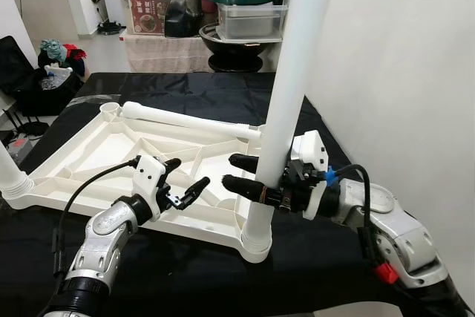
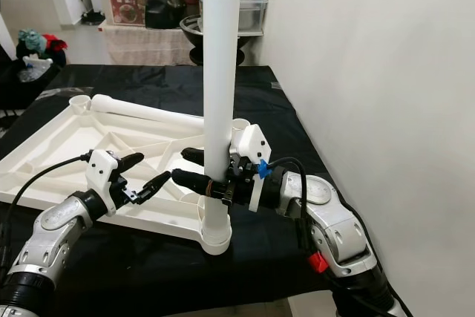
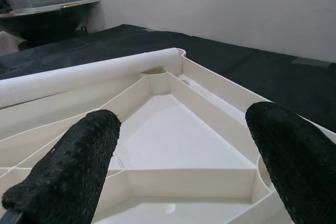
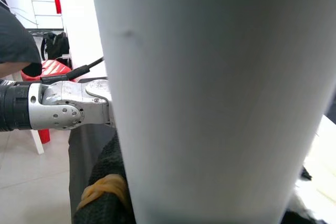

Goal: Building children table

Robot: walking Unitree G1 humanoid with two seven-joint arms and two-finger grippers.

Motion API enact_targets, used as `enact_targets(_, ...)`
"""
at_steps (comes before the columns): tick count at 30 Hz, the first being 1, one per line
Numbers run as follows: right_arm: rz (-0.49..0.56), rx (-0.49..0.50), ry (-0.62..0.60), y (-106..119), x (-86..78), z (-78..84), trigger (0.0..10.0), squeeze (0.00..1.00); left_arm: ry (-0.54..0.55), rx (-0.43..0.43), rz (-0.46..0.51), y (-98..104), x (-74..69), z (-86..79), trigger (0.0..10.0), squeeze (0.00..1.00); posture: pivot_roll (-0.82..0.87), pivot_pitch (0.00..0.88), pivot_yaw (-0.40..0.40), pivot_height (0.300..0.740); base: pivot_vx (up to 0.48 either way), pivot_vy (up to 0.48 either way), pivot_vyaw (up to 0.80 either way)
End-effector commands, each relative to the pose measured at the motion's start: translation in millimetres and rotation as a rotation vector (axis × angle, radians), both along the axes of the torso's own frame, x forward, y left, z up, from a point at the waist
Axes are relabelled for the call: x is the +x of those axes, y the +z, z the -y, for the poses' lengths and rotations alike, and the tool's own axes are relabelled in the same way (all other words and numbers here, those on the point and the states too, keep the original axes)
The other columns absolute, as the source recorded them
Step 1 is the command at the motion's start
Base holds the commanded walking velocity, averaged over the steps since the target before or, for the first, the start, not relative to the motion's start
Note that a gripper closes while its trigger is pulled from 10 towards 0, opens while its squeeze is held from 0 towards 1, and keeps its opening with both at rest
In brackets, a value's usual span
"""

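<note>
Tabletop: white ribbed plastic table top (image 1: 111,146) is lying upside down on the black cloth-covered work surface (image 1: 185,272).
Standing leg: tall white plastic tube leg (image 1: 286,102) is standing in the near corner socket (image 1: 256,241), leaning slightly.
Loose leg: a second white tube leg (image 1: 185,119) is lying across the far edge of the top.
Right gripper (image 1: 245,172): its two black fingers are closing around the standing leg low down, one each side.
Left gripper (image 1: 185,183): it is hovering over the ribbed underside, fingers spread apart, holding nothing.
Risk: the leg is probably not fully seated; pushing off-axis could be jamming it in the socket, or tipping it over on release.
Risk: the top is sitting unbraced, so it could be sliding on the cloth.
</note>
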State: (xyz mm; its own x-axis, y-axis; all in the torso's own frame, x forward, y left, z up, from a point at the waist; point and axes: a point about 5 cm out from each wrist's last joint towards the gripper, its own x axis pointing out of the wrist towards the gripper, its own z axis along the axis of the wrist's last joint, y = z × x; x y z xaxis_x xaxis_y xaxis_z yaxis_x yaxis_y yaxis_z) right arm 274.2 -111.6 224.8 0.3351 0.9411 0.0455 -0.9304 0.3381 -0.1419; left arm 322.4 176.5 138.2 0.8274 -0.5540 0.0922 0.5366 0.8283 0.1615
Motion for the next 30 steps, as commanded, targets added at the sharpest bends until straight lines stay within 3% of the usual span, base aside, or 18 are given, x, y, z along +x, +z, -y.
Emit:
enact_targets(1,-0.071,0.002,0.01,-12,-1.6,-2.5,0.0,0.0,-0.001,0.006,0.004,0,2.0,1.9,10.0,0.0,0.04,0.0,-0.066,0.74,0.0,0.0,0.0)
enact_targets(8,-0.118,0.056,-0.03,-14,8.0,2.5,0.0,0.0,0.003,0.001,-0.003,-1,1.7,1.6,10.0,0.0,0.04,0.0,-0.068,0.74,0.0,0.0,0.0)
enact_targets(13,-0.147,0.089,0.018,-13,7.9,0.9,0.0,0.0,0.001,-0.001,-0.006,-2,1.5,2.4,10.0,0.0,0.05,0.0,-0.068,0.74,0.0,0.0,0.0)
enact_targets(22,-0.14,0.033,0.142,-20,-0.9,-13.5,0.0,0.0,0.01,-0.002,-0.011,-3,0.1,-0.3,10.0,0.0,0.06,0.0,-0.081,0.74,0.0,0.0,0.0)
enact_targets(30,-0.147,0.041,0.105,-24,0.8,-12.8,0.0,0.0,0.012,0.0,-0.018,-6,-0.1,0.0,10.0,0.0,0.06,0.0,-0.08,0.74,0.0,0.0,0.0)
